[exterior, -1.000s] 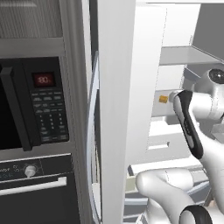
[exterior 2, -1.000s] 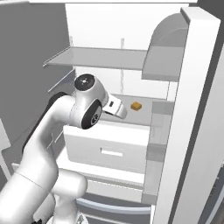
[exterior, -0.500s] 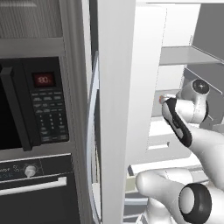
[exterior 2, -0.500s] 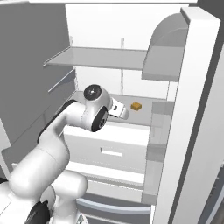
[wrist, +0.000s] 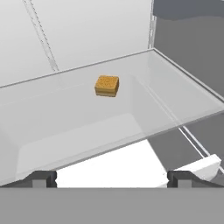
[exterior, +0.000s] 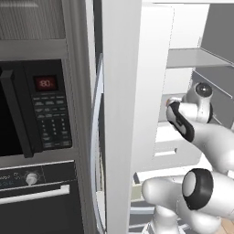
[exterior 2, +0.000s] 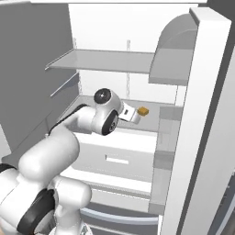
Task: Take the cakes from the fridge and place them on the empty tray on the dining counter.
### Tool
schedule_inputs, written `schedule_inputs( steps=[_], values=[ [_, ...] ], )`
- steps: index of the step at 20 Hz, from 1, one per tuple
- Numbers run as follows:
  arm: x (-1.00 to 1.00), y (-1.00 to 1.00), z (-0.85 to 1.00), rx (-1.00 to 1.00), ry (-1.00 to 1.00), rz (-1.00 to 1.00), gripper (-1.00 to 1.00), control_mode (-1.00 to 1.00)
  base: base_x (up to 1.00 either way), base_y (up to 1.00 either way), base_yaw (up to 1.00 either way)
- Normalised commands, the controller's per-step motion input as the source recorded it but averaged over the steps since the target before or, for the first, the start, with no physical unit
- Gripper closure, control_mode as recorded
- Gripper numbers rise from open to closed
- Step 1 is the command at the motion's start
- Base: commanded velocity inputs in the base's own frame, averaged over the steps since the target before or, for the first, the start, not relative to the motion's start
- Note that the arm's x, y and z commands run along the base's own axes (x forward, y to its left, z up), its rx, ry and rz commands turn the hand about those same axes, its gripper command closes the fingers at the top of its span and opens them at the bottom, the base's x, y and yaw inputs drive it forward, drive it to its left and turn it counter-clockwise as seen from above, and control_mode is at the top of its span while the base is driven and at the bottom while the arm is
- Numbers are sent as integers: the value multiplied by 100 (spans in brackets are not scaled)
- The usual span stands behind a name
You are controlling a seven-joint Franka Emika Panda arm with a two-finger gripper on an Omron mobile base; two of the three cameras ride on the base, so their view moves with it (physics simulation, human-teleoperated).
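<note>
The tall grey steel fridge (exterior 2: pixel 209 137) stands open, its white interior exposed. The white robot arm (exterior 2: pixel 69 147) reaches inside at mid-shelf level. A small flat tan-brown square cake (exterior 2: pixel 143 110) sits on the translucent glass shelf (exterior 2: pixel 156 112), just beyond the arm's wrist. White drawers (exterior 2: pixel 117 156) lie below.

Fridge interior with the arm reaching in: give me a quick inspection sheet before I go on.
Surface: glass shelf inside the open fridge, over a white drawer.
Job's things: one tan-brown square cake sits flat on the shelf, ahead of the claw and apart from it; also seen in the right base view. No white wedge cake seen. Tray and dining counter: nothing seen.
Clutter: nothing seen on the shelf besides the cake.
Claw: claw open, fingertips wide apart, empty, short of the cake.
Cables: nothing seen.
Surroundings: black microwave and oven left of the fridge.
</note>
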Motion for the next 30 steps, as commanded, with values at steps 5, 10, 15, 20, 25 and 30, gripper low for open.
schedule_inputs(
  steps=[5,10,15,20,25,30],
  values=[
    [38,-21,-4,0,0,-4,-100,-100,0,0,0],
    [52,-11,-24,0,0,0,-100,-100,0,0,0],
    [46,-13,-12,0,0,0,-100,-100,0,0,0],
    [44,-18,-13,0,0,0,-100,-100,0,0,0],
    [39,-20,-21,0,0,0,-100,-100,0,0,0],
    [39,-17,-26,0,0,0,-100,-100,0,0,0]
  ],
)
